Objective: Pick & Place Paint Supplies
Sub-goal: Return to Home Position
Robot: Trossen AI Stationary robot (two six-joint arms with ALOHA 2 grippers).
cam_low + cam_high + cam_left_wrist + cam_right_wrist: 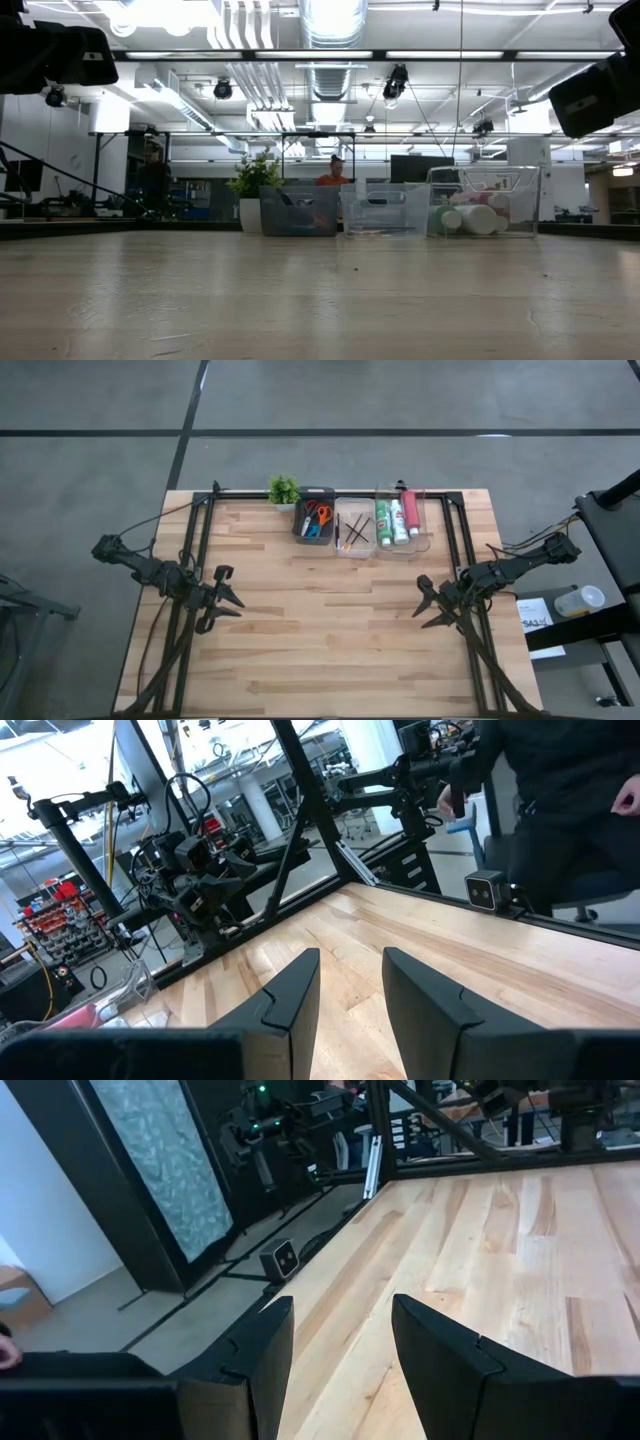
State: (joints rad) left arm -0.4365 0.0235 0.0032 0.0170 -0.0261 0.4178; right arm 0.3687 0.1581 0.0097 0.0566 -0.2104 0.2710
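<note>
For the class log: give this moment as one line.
left gripper open, left side | right gripper open, right side | scissors: black bin | brushes: middle bin | paint tubes: rightmost bin

High view: even overhead light. The wooden surface [330, 620] is uniformly bright, and the arms cast only faint, soft shadows on it.

Low view: the ceiling strip lights [330, 55] are blown out to white. Their pale sheen lies across the far part of the surface, and the near part is duller.

Left wrist view: parts of the room beyond are washed out. The left gripper [350, 958] is a dark silhouette.

Right wrist view: the surface is well lit. The right gripper [342, 1302] is in shade, with little detail.
</note>
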